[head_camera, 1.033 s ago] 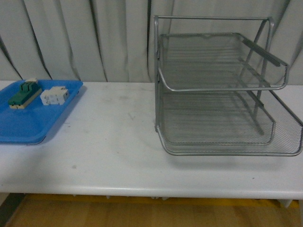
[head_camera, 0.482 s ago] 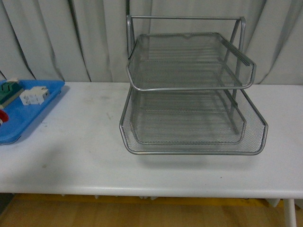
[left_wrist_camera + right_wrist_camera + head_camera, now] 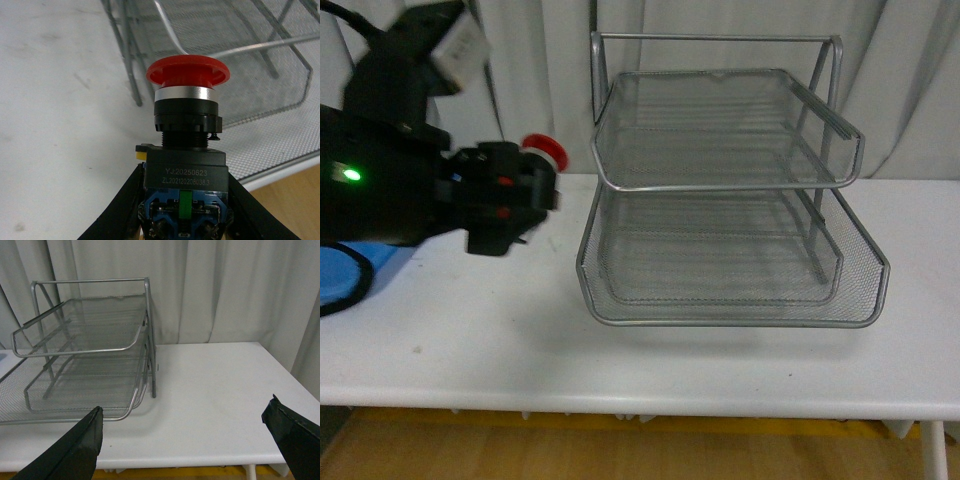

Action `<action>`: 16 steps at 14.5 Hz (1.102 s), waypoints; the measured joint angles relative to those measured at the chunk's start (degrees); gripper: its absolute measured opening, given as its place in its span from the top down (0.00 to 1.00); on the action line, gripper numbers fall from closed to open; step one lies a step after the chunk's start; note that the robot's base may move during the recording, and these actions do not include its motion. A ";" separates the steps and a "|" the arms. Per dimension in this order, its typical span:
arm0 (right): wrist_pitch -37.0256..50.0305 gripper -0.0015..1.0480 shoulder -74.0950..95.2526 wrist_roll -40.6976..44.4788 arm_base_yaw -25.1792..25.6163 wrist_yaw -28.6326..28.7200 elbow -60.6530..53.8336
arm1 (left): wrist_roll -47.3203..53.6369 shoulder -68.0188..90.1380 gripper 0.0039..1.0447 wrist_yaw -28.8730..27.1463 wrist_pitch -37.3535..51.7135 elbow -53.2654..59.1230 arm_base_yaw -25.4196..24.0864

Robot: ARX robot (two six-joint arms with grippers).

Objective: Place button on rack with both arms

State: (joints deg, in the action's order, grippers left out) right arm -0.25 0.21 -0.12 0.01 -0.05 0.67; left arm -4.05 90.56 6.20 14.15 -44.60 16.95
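The rack [image 3: 720, 190] stands on the white tabletop [image 3: 620, 350] with its open fronts facing the camera, two wire-mesh tiers stepped inside a tubular frame; a pale curtain [image 3: 920, 90] hangs behind the rack.

The button [image 3: 186, 125] is in the air just to the left of the rack, clear of the tabletop and about level with the rim of the rack's top tier; in the front view a small gap shows between its red cap and the rack's left post, so the two are apart. The jaws of the left arm [image 3: 390, 190] pinch the button's dark blocky body from both sides, one black finger against each flank; the red mushroom cap, with a silver collar below it, sticks out past the jaws and points toward the rack's mesh. Pale printed lettering shows on the body; a green part sits at its base between the fingers [image 3: 120, 205]. A green light glows on the left arm, farther from the rack.

The right arm's jaws are spread wide, their dark fingers [image 3: 75, 450] well apart with only tabletop between them; they hover to the right of the rack, off its right post.

A sliver of a blue tray [image 3: 335, 275] shows well to the left of the rack, mostly hidden behind the left arm.
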 joint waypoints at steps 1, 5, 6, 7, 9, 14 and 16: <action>0.00 0.06 0.00 0.00 0.00 0.00 0.00 | 0.09 3.02 0.66 -0.04 -0.46 -1.27 1.86; 0.00 0.06 0.00 0.00 0.00 0.00 0.00 | 1.05 11.19 0.66 0.50 -2.14 -7.67 6.01; 0.00 0.06 0.00 0.00 0.00 0.00 0.00 | 1.20 12.28 0.66 0.92 -2.54 -9.66 6.73; 0.00 0.06 0.00 0.00 0.00 0.00 0.00 | 1.49 13.51 0.66 1.36 -3.37 -11.58 7.41; 0.00 0.06 0.00 0.00 0.00 0.00 0.00 | 1.92 15.63 0.66 2.40 -4.90 -13.64 8.37; 0.00 0.06 0.00 0.00 0.00 0.00 0.00 | 3.02 17.33 0.66 4.37 -6.99 -15.34 10.01; 0.00 0.06 0.00 0.00 0.00 0.02 0.00 | 3.02 19.76 0.66 4.61 -8.26 -17.64 10.86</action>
State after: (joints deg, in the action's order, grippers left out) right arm -0.25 0.21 -0.12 0.01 -0.03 0.67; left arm -1.04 110.32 10.81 5.89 -62.24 27.81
